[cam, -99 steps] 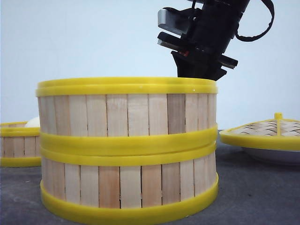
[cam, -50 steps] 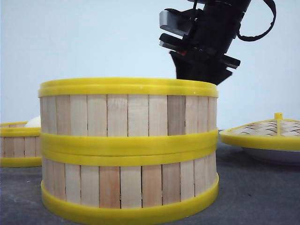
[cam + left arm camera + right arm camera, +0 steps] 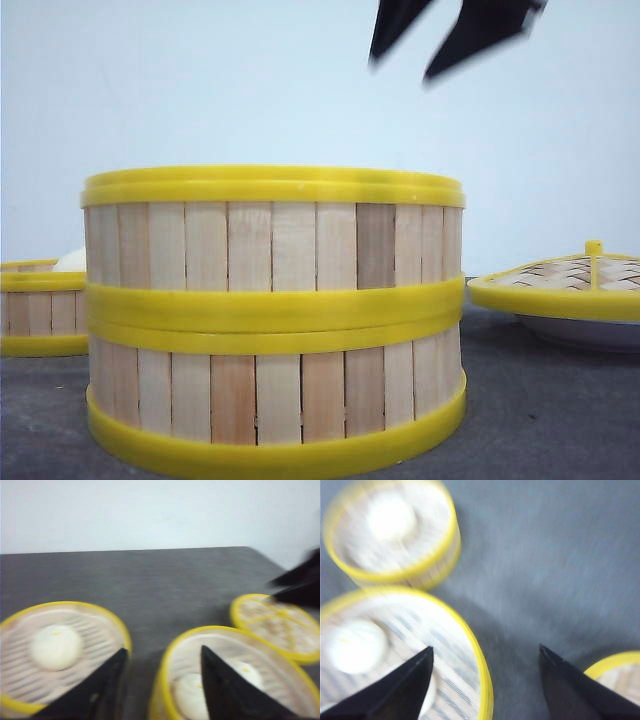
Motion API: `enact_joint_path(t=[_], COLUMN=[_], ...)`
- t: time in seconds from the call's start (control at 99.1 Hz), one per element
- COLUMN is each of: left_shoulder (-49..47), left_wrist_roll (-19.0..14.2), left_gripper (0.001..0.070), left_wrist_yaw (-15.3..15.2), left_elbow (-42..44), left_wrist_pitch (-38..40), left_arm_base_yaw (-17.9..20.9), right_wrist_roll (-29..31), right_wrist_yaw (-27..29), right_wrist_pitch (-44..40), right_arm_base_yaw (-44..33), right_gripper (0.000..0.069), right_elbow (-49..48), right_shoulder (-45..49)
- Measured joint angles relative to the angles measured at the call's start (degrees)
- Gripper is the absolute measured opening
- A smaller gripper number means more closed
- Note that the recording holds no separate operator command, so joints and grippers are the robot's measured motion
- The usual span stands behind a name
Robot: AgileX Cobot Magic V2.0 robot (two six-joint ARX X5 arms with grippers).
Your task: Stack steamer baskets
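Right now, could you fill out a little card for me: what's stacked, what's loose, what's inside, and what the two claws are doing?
stack: two baskets, one on the other
loose basket: apart, left of the stack
lid: right of the stack, on a white plate
buns: at least two in the top basket, one in the loose basket
left gripper: open, empty
right gripper: open, empty

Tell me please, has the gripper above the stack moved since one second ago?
Yes. The right gripper has gone up: earlier its body hung just behind the stack's top rim, now only its open fingertips show, high above it.
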Motion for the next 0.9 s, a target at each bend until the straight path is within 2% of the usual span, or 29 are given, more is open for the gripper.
enact_joint_path(t=[0.091, 0.192, 0.262, 0.363, 0.686, 0.767, 0.898], left_shoulder=[0.2, 1.4, 4.0, 9.2, 26.4, 30.3, 37.7], left_wrist_roll=[0.1, 0.2, 0.7, 1.8, 2.8, 2.5, 1.4], left_gripper=[0.0235, 0.0345, 0.0428, 0.0460, 0.0463, 0.0462, 0.0462], left_wrist_yaw=[-4.6, -8.9, -10.3, -11.4, -11.2, -8.9, -3.1], left_elbow=[0.0, 0.1, 1.4, 4.8, 10.0, 10.1, 10.1], left_wrist_pitch=[0.0, -0.1, -0.8, -1.2, -2.1, -2.2, -1.8], left_arm_base_yaw=[0.1, 1.2, 2.7, 5.5, 18.7, 22.7, 28.6], right_wrist_roll=[0.0, 0.1, 0.2, 0.2, 1.2, 1.3, 1.3], right_wrist_yaw=[0.0, 0.0, 0.0, 0.0, 0.0, 0.0, 0.0], right_wrist_pitch=[-0.1, -1.0, -1.8, -2.6, -8.1, -8.5, -8.4], right_arm_base_yaw=[0.0, 0.1, 0.2, 0.7, 2.5, 2.9, 3.2], right_gripper=[0.0410, 0.0410, 0.0410, 0.0410, 0.0410, 0.0410, 0.0410], right_elbow=[0.0, 0.0, 0.0, 0.0, 0.1, 0.1, 0.1], right_shoulder=[-6.1, -11.9, -15.5, -18.7, -20.1, -20.1, -20.1])
